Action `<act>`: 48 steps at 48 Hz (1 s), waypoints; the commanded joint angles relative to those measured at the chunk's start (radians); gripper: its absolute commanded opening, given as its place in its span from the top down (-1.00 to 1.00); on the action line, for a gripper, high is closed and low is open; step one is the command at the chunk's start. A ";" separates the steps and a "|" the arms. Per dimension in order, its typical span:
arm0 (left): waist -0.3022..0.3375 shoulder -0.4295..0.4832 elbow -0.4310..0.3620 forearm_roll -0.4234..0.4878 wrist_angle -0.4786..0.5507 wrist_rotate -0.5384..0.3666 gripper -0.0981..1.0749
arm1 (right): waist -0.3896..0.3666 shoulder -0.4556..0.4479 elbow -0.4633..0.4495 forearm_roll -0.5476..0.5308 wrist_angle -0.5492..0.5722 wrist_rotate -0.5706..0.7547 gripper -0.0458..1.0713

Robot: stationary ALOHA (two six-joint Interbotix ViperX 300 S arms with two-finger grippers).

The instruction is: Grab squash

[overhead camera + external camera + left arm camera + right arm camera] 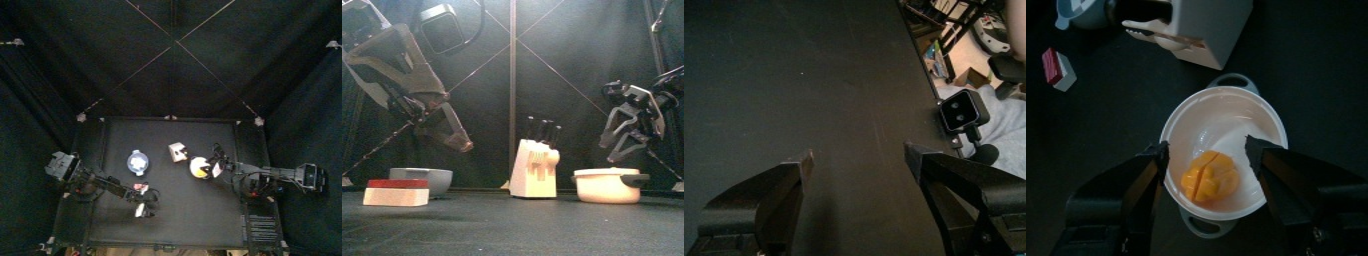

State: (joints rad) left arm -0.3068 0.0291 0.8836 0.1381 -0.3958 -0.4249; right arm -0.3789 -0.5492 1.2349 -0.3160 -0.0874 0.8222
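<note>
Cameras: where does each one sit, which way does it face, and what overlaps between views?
Top: high overhead, straight down on the table; both arms show.
Front: table height, level; knife block, white pot, arms.
Left wrist: over bare tabletop; left gripper jaws open.
Right wrist: looks down into the white pot at the squash; right gripper jaws open.
Shared: pot and knife block show in the top, front and right wrist views.

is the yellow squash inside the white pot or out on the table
Inside: the right wrist view shows the roundish yellow squash lying in the white two-handled pot.
</note>
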 commanded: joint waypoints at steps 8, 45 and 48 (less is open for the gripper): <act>0.021 -0.063 -0.021 0.005 -0.009 0.003 -0.93 | 0.023 -0.003 -0.031 0.020 -0.002 0.002 -0.76; 0.193 -0.479 0.092 -0.021 0.284 0.003 -0.93 | 0.081 -0.017 -0.307 0.339 0.637 0.003 -0.76; 0.204 -0.495 0.089 0.005 0.337 0.003 -0.93 | 0.081 -0.017 -0.310 0.362 0.640 0.003 -0.76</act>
State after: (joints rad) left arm -0.1181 -0.4418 1.0063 0.1135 -0.1335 -0.4234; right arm -0.2991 -0.5538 0.9526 0.0199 0.5461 0.8253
